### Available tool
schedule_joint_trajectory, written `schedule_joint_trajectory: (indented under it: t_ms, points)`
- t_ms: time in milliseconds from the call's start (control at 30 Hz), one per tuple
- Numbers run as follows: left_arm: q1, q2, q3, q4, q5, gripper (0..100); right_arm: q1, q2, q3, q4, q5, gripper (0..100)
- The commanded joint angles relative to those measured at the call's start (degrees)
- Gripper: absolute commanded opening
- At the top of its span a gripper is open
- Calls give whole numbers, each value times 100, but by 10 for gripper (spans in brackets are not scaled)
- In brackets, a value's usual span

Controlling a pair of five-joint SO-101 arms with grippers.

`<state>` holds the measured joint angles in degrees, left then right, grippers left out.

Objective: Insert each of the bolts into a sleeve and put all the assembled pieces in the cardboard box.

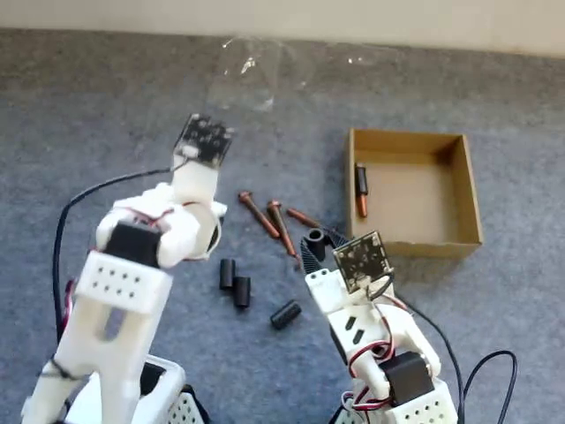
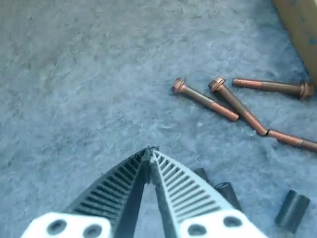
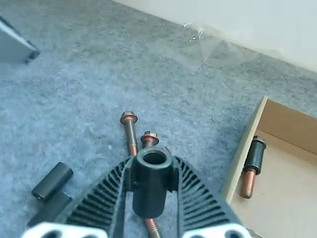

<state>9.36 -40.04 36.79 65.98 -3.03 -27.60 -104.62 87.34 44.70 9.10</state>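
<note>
We see the left gripper (image 2: 150, 148) tilted down over the grey carpet (image 1: 106, 106), its jaws pressed together on nothing, short of the loose copper-coloured bolts (image 1: 258, 215). The right gripper (image 3: 151, 162) hangs just beside the cardboard box (image 1: 410, 137), clamped on a black sleeve (image 3: 150, 186) held upright with its open end up, above the bolts. Three more sleeves (image 1: 241, 291) lie on the carpet between the arms. One assembled piece (image 1: 361, 190) lies in the box by the wall nearest the bolts. A crumpled clear plastic bag (image 1: 247, 71) lies near the pale wall (image 1: 397, 18).
</note>
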Motion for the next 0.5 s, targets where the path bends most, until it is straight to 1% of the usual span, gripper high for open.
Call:
schedule_joint_trajectory:
  t_ms: [0,200,467]
  points:
    - [127,637,-796,-18,79,6,84,-66,-40,-259,-62,5]
    - [136,2149,-1868,-9,888,6,101,-66,-31,-242,-62,5]
    - [145,3908,-3116,-9,2259,8,84,-75,295,-268,-70,5]
